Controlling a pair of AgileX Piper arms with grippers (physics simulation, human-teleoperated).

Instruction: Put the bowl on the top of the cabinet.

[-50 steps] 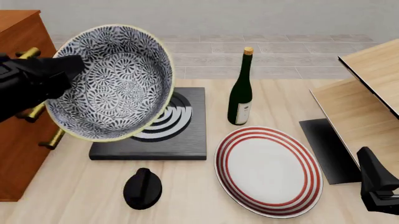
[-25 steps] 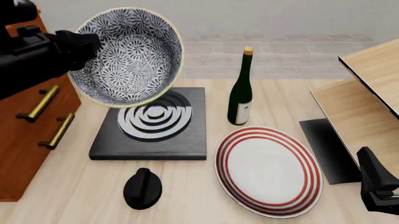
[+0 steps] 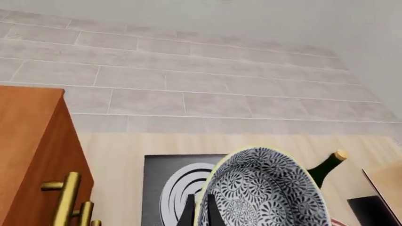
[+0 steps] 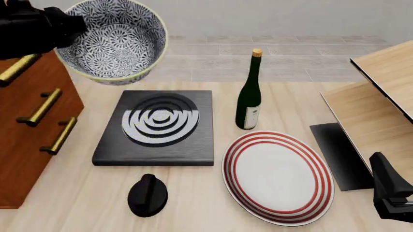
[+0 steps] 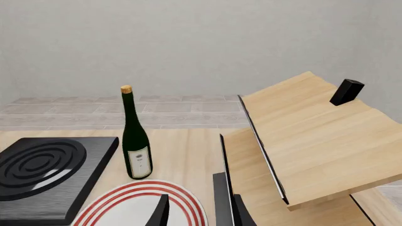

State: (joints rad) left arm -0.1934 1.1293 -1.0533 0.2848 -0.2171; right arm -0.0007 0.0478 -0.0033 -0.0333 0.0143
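High at the front view's left, the left tool [image 4: 65, 29] grips the round black-and-white floral bowl [image 4: 113, 41] by its rim, just right of the reddish-brown wooden cabinet [image 4: 32, 125], whose top lies leftward.

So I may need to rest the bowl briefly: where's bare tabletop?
Bare wood lies between the cabinet and the black knob, and behind the burner slab left of the bottle. It is crowded around the plate and the pale-wood furniture.
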